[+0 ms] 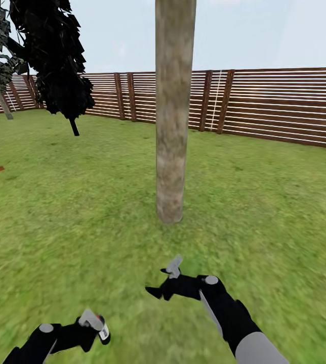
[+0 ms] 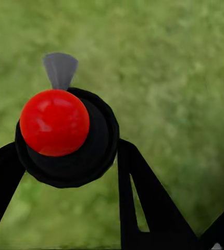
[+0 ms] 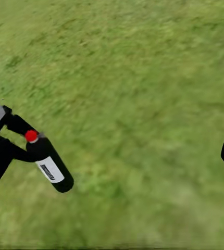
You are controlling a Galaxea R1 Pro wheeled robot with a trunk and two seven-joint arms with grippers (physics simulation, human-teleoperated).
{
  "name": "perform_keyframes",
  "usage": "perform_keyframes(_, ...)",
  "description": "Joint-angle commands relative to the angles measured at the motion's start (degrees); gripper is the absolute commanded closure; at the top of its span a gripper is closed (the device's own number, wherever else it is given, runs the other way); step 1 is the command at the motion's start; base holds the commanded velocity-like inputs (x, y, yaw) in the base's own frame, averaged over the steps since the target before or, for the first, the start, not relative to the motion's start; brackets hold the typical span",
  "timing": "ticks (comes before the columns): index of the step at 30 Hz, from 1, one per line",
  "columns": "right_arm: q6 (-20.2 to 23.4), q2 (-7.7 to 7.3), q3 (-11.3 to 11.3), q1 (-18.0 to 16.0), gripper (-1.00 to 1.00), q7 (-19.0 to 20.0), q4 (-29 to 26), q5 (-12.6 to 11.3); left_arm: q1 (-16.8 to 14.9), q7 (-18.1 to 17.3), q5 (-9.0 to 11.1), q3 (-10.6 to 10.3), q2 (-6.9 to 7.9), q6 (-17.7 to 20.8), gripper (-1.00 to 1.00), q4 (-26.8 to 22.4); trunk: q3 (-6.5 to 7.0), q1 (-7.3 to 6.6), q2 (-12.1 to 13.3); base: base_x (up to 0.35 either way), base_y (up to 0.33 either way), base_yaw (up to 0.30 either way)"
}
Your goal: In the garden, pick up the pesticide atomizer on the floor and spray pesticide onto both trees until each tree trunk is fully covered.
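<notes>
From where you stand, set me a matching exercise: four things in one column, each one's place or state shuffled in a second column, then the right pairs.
Things:
1. pesticide atomizer
2. tree trunk
3. fence
4. right gripper

Places or states:
A. brown slats along the far edge of the lawn
B. jaws empty, above the lawn
C. between the jaws of the left gripper
D. rising from the lawn straight ahead

Pairs: 1-C, 2-D, 3-A, 4-B

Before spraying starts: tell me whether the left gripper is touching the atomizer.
Touching. The right wrist view shows the left gripper clamped around the atomizer near its cap; the left wrist view shows its fingers flanking it.
</notes>
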Motion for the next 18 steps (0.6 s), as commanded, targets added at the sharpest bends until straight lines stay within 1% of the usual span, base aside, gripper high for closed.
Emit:
perform_keyframes(1, 0.0, -0.59, 0.0, 0.0, -1.00, 0.6, 0.0, 0.1, -0.3, -0.9, -1.6, 0.0, 0.05, 0.0, 1.00, -0.4, 0.00, 0.00, 0.0, 0.000, 0.000, 0.000)
perform_keyframes(3, 0.0, -1.58, 0.0, 0.0, -1.00, 1.0, 0.1, 0.2, -0.9, -1.6, -4.7, -0.5, 0.00, 0.0, 1.00, -0.4, 0.00, 0.00, 0.0, 0.000, 0.000, 0.000)
perform_keyframes(4, -0.1, -1.86, 0.0, 0.0, -1.00, 1.1, 0.1, 0.2, -0.9, -1.8, -6.6, -0.9, -0.03, 0.0, 1.00, -0.2, 0.00, 0.00, 0.0, 0.000, 0.000, 0.000)
perform_keyframes(6, -0.1, -2.14, 0.1, 0.0, -1.00, 1.1, 0.2, 0.2, -0.9, -2.0, -9.5, -1.5, -0.07, -0.4, 1.00, 0.0, 0.00, 0.00, 0.0, 0.000, 0.000, 0.000)
perform_keyframes(7, -0.1, -2.17, 0.1, 0.0, -1.00, 1.1, 0.2, 0.3, -1.0, -2.1, -9.8, -1.6, -0.12, -0.5, 1.00, 0.1, 0.00, 0.00, 0.0, 0.000, 0.000, 0.000)
perform_keyframes(8, 0.0, -2.19, 0.1, 0.0, -1.00, 1.1, 0.1, 0.3, -1.0, -2.9, -10.5, -2.2, -0.08, -0.6, 1.00, 0.1, 0.00, 0.00, 0.0, 0.000, 0.000, 0.000)
perform_keyframes(11, 0.0, -2.21, 0.5, 0.0, -1.00, 1.2, 0.1, 0.7, -1.2, -7.0, -11.7, -5.5, -0.20, -0.7, 1.00, -0.4, 0.00, 0.00, 0.0, 0.000, 0.000, 0.000)
perform_keyframes(12, 0.1, -2.21, 1.0, 0.0, -1.00, 1.2, 0.1, 1.9, -1.2, -8.0, -11.9, -6.5, -0.32, -0.7, 1.00, -0.6, 0.00, 0.00, 0.0, 0.000, 0.000, 0.000)
perform_keyframes(13, 0.1, -2.19, 1.5, 0.0, -1.00, 1.2, 0.1, 3.7, -1.2, -8.5, -12.0, -7.1, -0.38, -0.7, 1.00, -0.7, 0.00, 0.00, 0.0, 0.000, 0.000, 0.000)
perform_keyframes(14, 0.2, -2.14, 1.7, 0.0, -1.00, 1.2, 0.0, 5.4, -1.2, -8.8, -12.0, -7.5, -0.39, -0.7, 1.00, -0.8, 0.00, 0.00, 0.0, 0.000, 0.000, 0.000)
perform_keyframes(15, 0.2, -2.07, 1.9, 0.0, -1.00, 1.3, 0.0, 6.6, -1.2, -8.9, -12.1, -7.7, -0.46, -0.7, 1.00, -0.8, 0.00, 0.00, 0.0, 0.000, 0.000, 0.000)
perform_keyframes(16, 0.2, -2.01, 2.9, 0.0, -1.00, 2.1, 0.1, 7.3, -1.2, -9.0, -12.5, -7.8, -0.58, -0.7, 1.00, -0.9, 0.00, 0.00, 0.0, 0.000, 0.000, 0.000)
perform_keyframes(17, 0.2, -1.95, 4.9, 0.0, -1.00, 3.2, 0.1, 7.7, -1.2, -9.1, -13.3, -7.8, -0.76, -0.7, 1.00, -1.2, 0.00, 0.00, 0.0, 0.000, 0.000, 0.000)
perform_keyframes(18, 0.2, -1.90, 7.4, 0.0, -1.00, 3.9, 0.2, 7.9, -1.2, -9.1, -14.8, -7.8, -0.93, -0.7, 1.00, -1.8, 0.00, 0.00, 0.0, 0.000, 0.000, 0.000)
